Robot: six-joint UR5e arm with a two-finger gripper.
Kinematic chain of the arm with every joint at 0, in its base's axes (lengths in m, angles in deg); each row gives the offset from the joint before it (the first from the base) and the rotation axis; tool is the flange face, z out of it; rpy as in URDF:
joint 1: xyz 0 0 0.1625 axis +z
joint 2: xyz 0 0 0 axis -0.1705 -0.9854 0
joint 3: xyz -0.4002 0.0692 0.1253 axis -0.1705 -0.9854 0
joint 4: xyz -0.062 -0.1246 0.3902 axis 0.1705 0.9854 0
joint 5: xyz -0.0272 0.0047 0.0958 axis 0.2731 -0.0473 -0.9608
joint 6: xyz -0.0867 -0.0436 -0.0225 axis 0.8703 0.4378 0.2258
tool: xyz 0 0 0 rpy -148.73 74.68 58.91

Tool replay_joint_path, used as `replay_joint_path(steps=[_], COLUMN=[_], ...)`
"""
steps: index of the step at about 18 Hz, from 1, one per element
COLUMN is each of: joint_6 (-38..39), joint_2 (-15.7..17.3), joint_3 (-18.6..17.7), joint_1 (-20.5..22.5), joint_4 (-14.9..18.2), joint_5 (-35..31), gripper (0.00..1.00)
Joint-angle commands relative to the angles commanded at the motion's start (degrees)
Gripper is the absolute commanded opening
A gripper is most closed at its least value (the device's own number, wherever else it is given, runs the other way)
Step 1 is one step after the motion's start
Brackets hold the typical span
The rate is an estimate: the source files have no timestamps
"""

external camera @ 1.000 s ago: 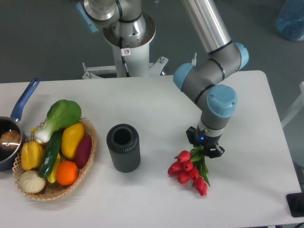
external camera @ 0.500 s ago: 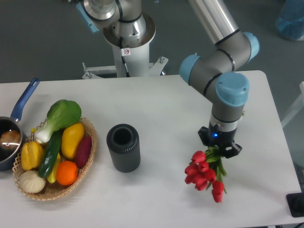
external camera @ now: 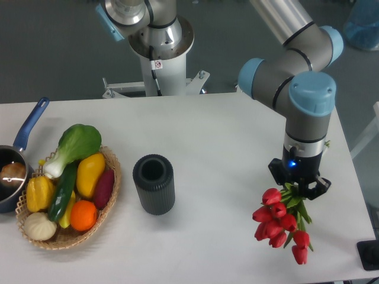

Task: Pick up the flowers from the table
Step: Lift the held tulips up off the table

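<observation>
The flowers (external camera: pixel 278 223) are a small bunch of red tulips with green stems, hanging from my gripper (external camera: pixel 299 186) over the right front part of the white table (external camera: pixel 213 136). The gripper is shut on the stems, which are mostly hidden under the fingers; the red buds point down and toward the table's front edge. The bunch looks lifted off the tabletop. The arm reaches down from the upper right.
A dark ribbed cylindrical vase (external camera: pixel 154 183) stands upright near the table's middle front. A wicker basket (external camera: pixel 65 236) of fruit and vegetables sits at the left front, with a blue-handled pot (external camera: pixel 15 165) at the left edge. The robot base (external camera: pixel 157 47) stands behind the table.
The gripper has carried the tulips to the right and toward the front edge, and the bunch appears higher and closer to the camera than before.
</observation>
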Motion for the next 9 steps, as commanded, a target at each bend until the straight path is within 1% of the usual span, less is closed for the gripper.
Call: replay_joint_path(steps=[5,9], joint_6=[0.17,-0.09], joint_2=[0.35,0.79], joint_3=[0.71,1.06], joint_1=[0.09,0.17], joint_4=[0.71,3.51], joint_5=[-0.35,-0.79], gripper=[0.01,0.0])
